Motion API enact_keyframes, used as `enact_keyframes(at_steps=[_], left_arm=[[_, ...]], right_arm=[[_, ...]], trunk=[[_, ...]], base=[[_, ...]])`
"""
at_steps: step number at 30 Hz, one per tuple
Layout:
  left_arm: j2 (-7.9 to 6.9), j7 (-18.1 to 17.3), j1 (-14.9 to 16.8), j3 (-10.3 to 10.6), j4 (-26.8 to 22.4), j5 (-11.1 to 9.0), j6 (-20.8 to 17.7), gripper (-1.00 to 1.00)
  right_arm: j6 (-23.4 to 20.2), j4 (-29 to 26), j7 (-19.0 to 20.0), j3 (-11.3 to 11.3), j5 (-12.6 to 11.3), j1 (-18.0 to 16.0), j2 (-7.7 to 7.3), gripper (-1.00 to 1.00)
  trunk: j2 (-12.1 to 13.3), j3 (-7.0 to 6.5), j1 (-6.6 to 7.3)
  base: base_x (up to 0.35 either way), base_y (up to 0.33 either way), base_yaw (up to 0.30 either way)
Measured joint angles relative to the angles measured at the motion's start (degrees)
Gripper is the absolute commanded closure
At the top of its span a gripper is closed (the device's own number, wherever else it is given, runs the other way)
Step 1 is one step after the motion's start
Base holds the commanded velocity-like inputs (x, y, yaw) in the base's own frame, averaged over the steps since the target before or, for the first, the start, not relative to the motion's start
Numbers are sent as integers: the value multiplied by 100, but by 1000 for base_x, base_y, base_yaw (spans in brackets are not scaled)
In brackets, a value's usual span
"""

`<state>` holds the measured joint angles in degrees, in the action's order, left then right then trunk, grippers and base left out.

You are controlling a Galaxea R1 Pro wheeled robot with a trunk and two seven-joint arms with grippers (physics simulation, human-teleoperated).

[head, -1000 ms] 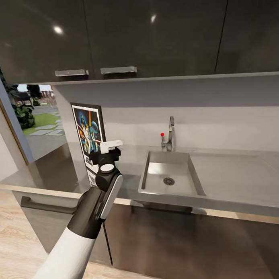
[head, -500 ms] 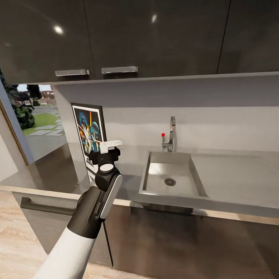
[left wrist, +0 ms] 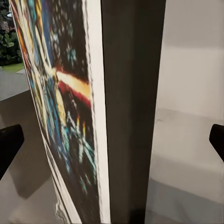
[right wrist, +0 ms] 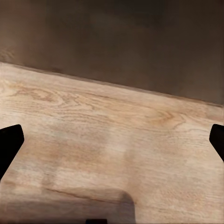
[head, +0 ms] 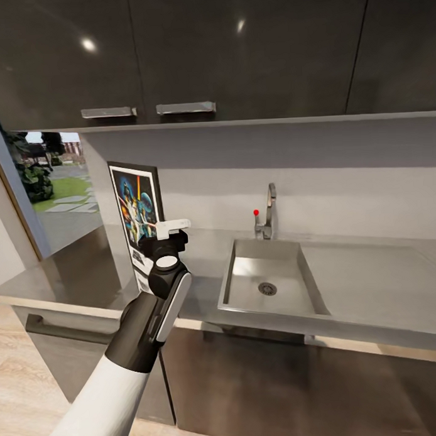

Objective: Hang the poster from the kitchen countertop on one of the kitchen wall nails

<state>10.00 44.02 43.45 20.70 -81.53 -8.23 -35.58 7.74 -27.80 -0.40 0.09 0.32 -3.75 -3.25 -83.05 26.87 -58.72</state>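
Observation:
The poster [head: 136, 211] stands upright on the kitchen countertop [head: 377, 281], at its left end near the front edge, with its black frame and colourful characters facing out. My left gripper [head: 166, 237] is raised right in front of the poster's lower right part. In the left wrist view the poster [left wrist: 70, 116] is very close, and its black frame edge [left wrist: 130, 107] lies between the wide-apart fingertips [left wrist: 9, 142]. The left gripper [left wrist: 112, 142] is open and grips nothing. My right gripper [right wrist: 112, 144] is open and empty, pointing down at the wooden floor [right wrist: 112, 126].
A steel sink [head: 245, 277] with a tap [head: 267, 213] is set into the countertop to the right of the poster. Dark upper cabinets [head: 237, 54] hang low above. Left of the poster, an opening shows a garden [head: 53, 186]. Dark lower cabinets [head: 280, 392] stand beneath.
The whole head view has shifted slightly, as if the camera crept closer to the counter. The left gripper stays open in front of the poster.

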Motion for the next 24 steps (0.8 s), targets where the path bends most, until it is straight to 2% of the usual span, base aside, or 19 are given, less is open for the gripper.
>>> enact_keyframes(at_steps=[12, 13, 17, 18, 19, 20, 22, 24], left_arm=[[0, 0, 0, -4, 1, 0, 0, -100], [0, 0, 0, -4, 1, 0, 0, 100], [0, 22, 0, -5, 0, 12, -6, 100], [0, 97, 0, -5, 0, 16, -9, 100], [0, 231, 0, 1, 2, -75, 61, 100], [0, 310, 0, -6, 0, 9, 2, 100], [0, 528, 0, 1, -8, -24, 13, 100], [0, 605, 0, -1, -41, -21, 5, 100]], right_arm=[[0, 0, 0, -1, 0, 0, 0, -100], [0, 0, 0, -1, 0, 0, 0, -100], [0, 0, 0, -1, 0, 0, 0, -100], [0, 0, 0, -1, 0, 0, 0, -100], [0, 0, 0, -1, 0, 0, 0, -100], [0, 2, 0, -1, 0, 0, 0, -100], [0, 1, 0, -1, 0, 0, 0, -100], [0, 0, 0, 0, 0, 0, 0, -100]], trunk=[[0, 0, -1], [0, 0, -1], [0, 0, -1], [0, 0, -1], [0, 0, -1], [0, 0, -1], [0, 0, -1], [0, 0, -1]], base=[[14, 0, 0], [0, 0, 0], [0, 0, 0], [0, 0, 0], [0, 0, 0], [0, 0, 0], [0, 0, 0], [0, 0, 0]])
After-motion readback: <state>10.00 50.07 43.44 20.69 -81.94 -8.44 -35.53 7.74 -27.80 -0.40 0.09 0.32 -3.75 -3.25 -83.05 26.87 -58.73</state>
